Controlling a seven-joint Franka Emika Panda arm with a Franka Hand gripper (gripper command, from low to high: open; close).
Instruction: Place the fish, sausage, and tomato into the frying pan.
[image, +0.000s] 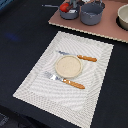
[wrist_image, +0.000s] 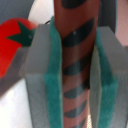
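Wrist view: gripper clamped on the sausage, a red-brown cylinder with dark diagonal grill stripes; its long axis runs parallel to the fingers, lengthwise between them, both ends out of frame. Finger pads are teal, rough foam-like strips on grey blocky fingers, pressed against the rod on both sides. Just beside the gripper sits the tomato, glossy bright red, rounded, with a dark green star-shaped calyx facing the camera. Pale surface behind it, too blurred to identify. Exterior view: the tomato shows as a small red blob in the frying pan, a round blue-grey vessel at the far edge, thin handle pointing to the exterior view's left. Next to it a taller grey pot with side handles, both on a pinkish-brown board. Nearer, a woven cream placemat holds a round tan plate between an orange-handled knife and fork. Fish cannot be made out.
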